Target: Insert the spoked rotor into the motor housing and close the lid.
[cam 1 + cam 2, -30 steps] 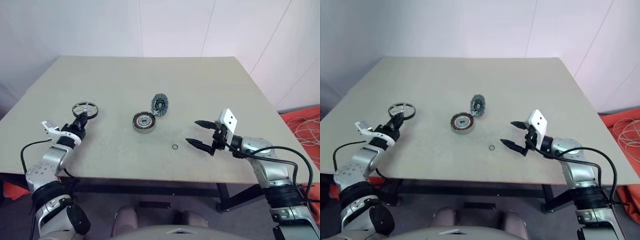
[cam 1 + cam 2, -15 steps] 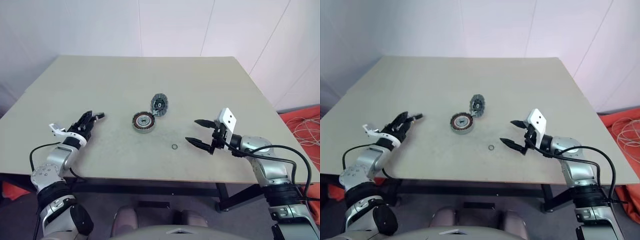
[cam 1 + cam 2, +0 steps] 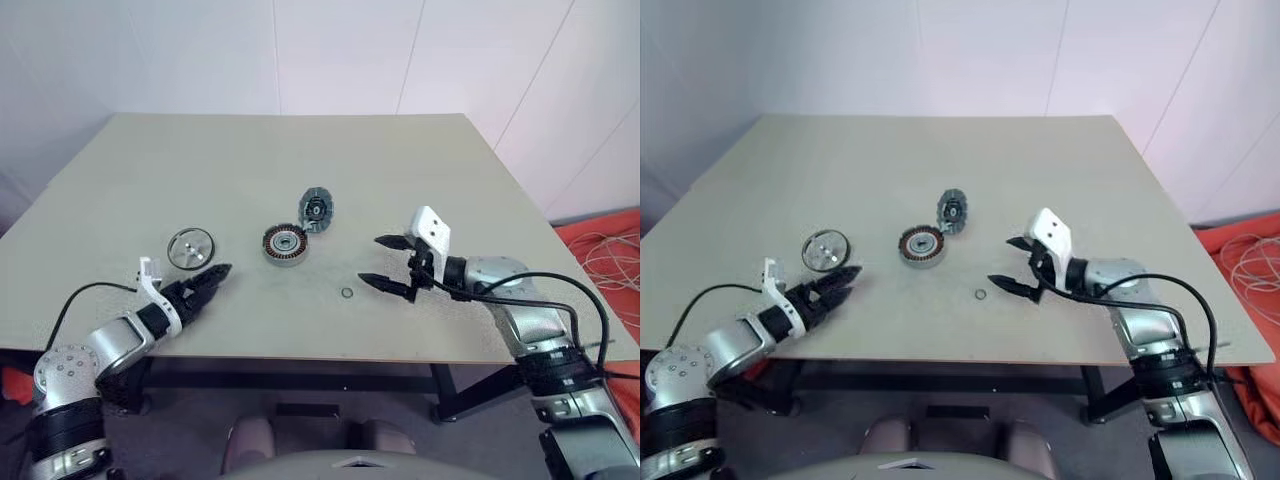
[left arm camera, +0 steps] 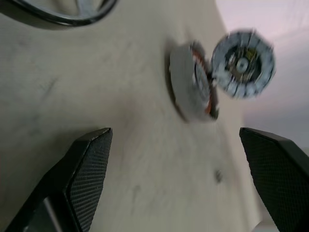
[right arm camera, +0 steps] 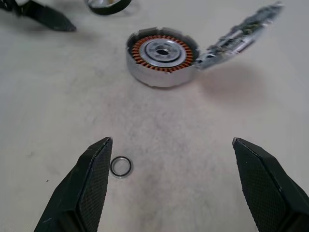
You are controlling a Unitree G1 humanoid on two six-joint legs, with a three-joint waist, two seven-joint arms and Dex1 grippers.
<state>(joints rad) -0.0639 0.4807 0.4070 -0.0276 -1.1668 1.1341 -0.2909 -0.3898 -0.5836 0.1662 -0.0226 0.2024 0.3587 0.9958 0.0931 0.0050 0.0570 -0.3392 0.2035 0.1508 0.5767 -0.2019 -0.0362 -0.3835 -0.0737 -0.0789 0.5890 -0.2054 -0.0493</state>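
The left gripper (image 3: 205,283) hangs over the near left edge of the table (image 3: 420,170) with its jaws apart and nothing between them; a second ago it was pinched on the rotor (image 3: 190,247) farther left, so it has let the disc go and drawn back toward the robot. The rotor now lies flat on the table just beyond the left fingertips, apart from them, and well to the left of the housing (image 3: 285,244). The right gripper (image 3: 388,262) sits a little farther in on the other side, wide open and empty as before, having edged slightly toward the centre; a small black ring (image 3: 346,293) lies on the table just beside its lower finger. Past both grippers, the housing rests near the middle of the table with its copper windings facing up and nothing in it. The lid (image 3: 315,210) stands tilted on edge just behind it, leaning against or very close to its rim. The release looks like a regrasp or a handover: the rotor is not yet inserted, so the task is at an early stage.
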